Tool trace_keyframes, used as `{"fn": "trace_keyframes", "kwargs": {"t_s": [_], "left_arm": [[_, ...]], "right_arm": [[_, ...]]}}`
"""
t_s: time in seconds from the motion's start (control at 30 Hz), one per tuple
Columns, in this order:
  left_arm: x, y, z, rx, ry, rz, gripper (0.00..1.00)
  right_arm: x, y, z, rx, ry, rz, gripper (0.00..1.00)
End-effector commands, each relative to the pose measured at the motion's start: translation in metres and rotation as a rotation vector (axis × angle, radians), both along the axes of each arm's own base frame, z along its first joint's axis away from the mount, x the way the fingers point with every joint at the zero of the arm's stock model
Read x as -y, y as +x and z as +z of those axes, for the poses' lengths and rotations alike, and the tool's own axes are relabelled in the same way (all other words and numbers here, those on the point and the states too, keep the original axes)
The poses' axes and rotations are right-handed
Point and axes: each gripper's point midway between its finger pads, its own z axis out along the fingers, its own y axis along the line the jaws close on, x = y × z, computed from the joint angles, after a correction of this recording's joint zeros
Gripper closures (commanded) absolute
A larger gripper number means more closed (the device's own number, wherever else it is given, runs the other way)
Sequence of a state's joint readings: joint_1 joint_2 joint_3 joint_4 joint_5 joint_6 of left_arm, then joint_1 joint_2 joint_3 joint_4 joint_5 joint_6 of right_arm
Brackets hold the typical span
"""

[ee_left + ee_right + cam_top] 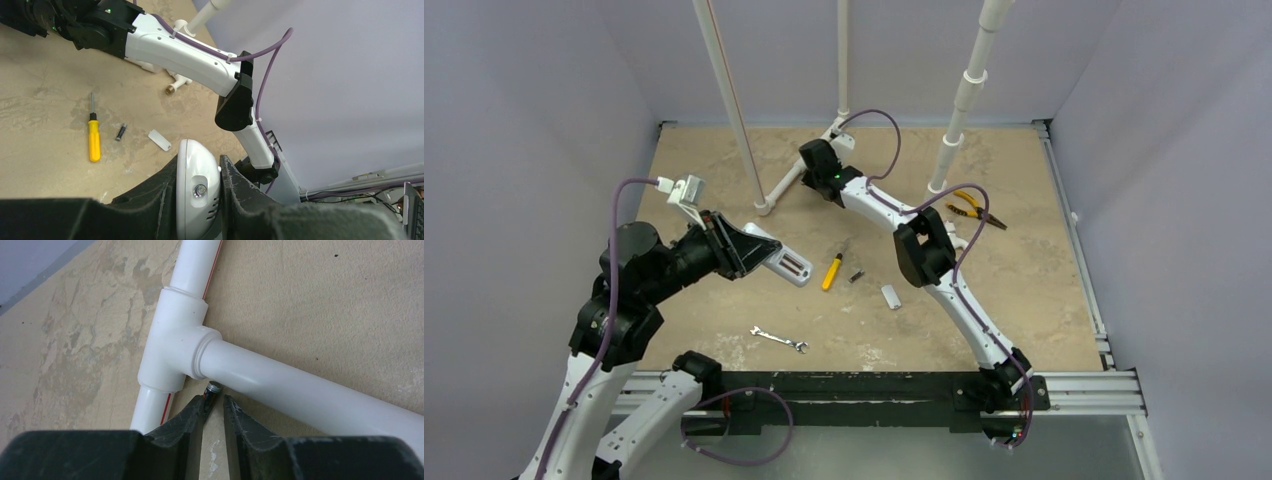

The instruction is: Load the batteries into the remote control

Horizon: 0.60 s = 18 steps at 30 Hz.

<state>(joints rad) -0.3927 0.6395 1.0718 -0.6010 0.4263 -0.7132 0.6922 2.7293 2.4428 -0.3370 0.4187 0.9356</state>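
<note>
Right gripper (pixel 214 407) straddles the battery (pixel 214 388) — tight beside the pipe tee (pixel 172 350).

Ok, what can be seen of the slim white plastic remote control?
The slim white plastic remote control is clamped between the black fingers of the left gripper, held off the tan table. Its rounded end has a small recessed window with a metallic dot. From above, an open slot shows on its upper face. Nothing else touches it.

On the table (pixel 1044 290): yellow-handled screwdriver (pixel 832 272) centre, wrench (pixel 779 339) near front, pliers (pixel 974 208) right — 3 white pipes (pixel 729 90) behind.
</note>
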Motion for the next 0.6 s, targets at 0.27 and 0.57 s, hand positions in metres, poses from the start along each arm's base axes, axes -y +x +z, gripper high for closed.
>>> {"fn": "trace_keyframes", "kwargs": {"t_s": [0.27, 0.57], "left_arm": [[-0.005, -0.002, 0.022, 0.079, -0.015, 0.02, 1.0], [-0.002, 0.001, 0.019, 0.069, -0.016, 0.009, 1.0]], "right_arm": [[0.028, -0.021, -0.029, -0.086, -0.087, -0.032, 0.82], [0.043, -0.032, -0.003, -0.057, -0.094, -0.037, 0.83]]}}
